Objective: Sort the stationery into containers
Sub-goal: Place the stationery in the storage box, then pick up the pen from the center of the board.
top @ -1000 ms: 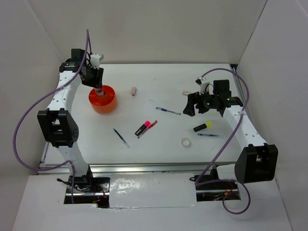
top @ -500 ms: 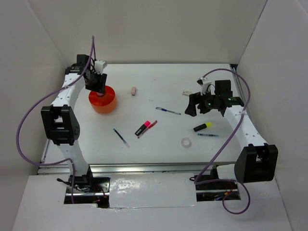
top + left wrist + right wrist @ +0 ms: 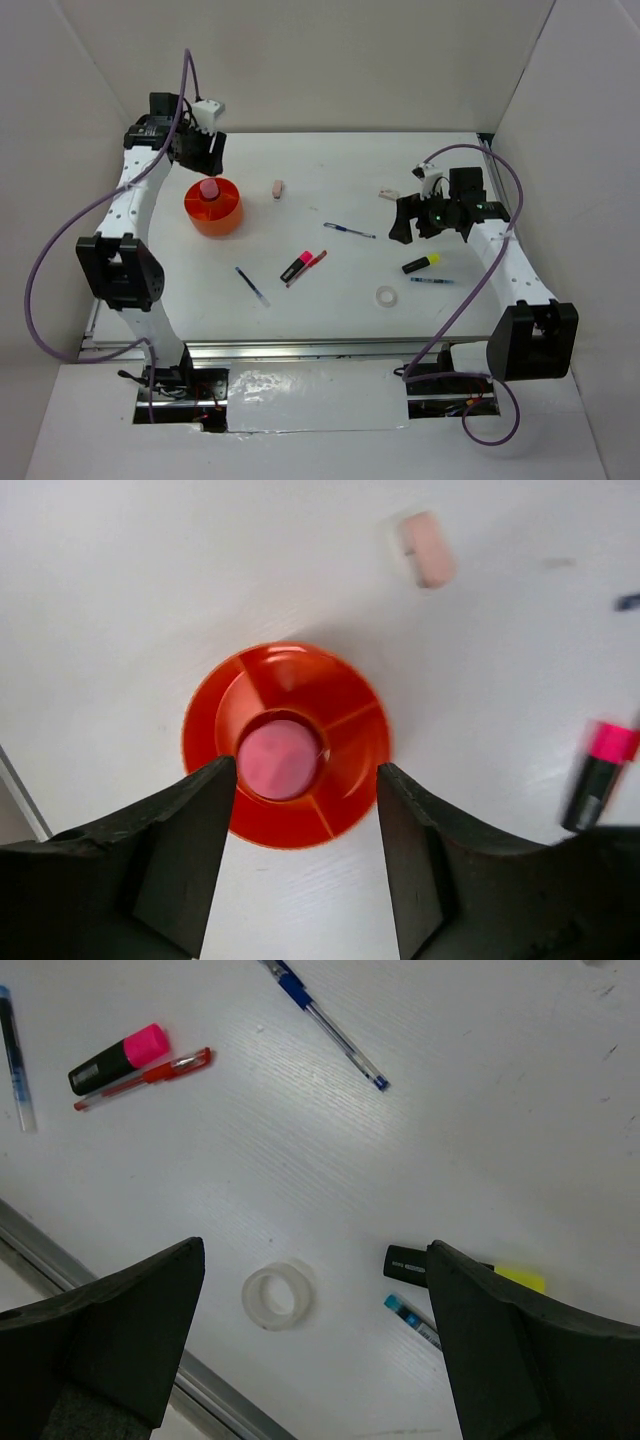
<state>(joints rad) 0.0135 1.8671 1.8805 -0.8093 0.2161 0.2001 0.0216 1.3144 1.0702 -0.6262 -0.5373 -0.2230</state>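
One piece looks sorted: a pink-capped glue stick stands in the centre hub of the round orange plastic divided tub, at 10 o'clock on the white tabletop. The ring compartments that show hold nothing. The left tool hangs above the tub, fingers apart and empty.

The rest lies loose:
- a pinkish eraser at the tub's 2 o'clock
- a second small eraser further toward 3 o'clock
- a pink highlighter just beside a red pen mid-tabletop
- three thin blue pens
- a yellow-and-black highlighter
- a clear tape ring toward 4 o'clock

The right tool hovers there, wide apart, empty. I judge the sorting barely begun.
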